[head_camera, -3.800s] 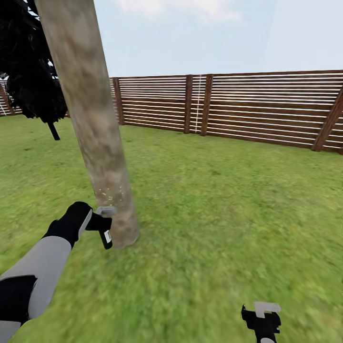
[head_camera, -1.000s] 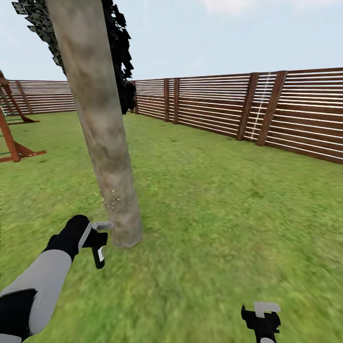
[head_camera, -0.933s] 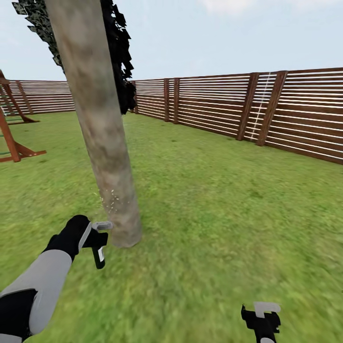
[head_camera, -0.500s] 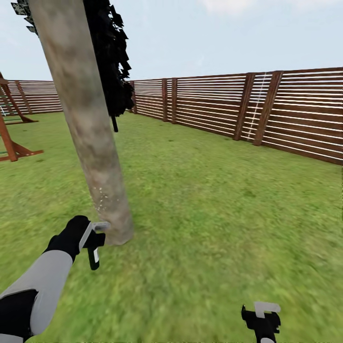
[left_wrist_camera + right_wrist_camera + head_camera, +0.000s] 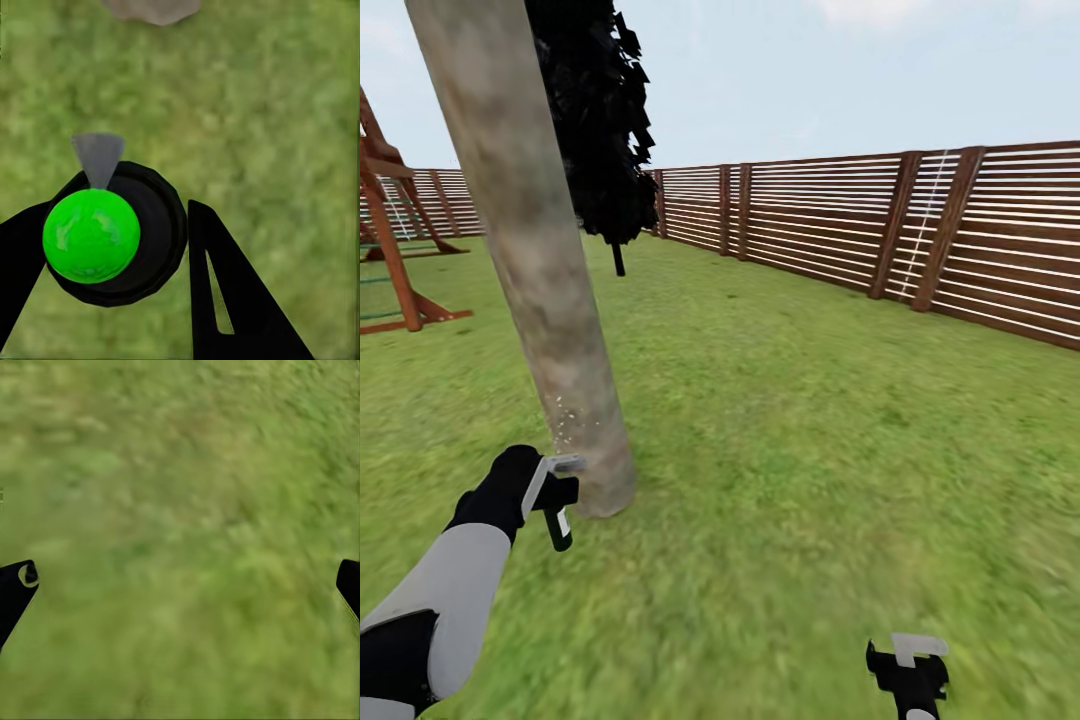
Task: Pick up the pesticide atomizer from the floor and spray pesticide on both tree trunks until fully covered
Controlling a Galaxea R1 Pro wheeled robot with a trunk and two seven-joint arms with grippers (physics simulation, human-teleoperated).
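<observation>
Spraying step underway: the left gripper (image 5: 550, 490) is clamped around the pesticide atomizer (image 5: 558, 505), nozzle aimed at the base of the tree trunk (image 5: 550, 300), pale specks showing just above. The right gripper (image 5: 908, 672) hangs spread wide, empty, over the grass (image 5: 810, 450). Next, I'd say, work the spray higher and around.

The grassy floor (image 5: 810, 480) is spreading across the whole lower frame. A thick mottled tree trunk (image 5: 530, 260) is rising from it at left, with a dark tree (image 5: 595, 120) behind, a red-brown wooden frame (image 5: 395, 260) at far left, and a slatted fence (image 5: 880, 235) standing along its far edge.
</observation>
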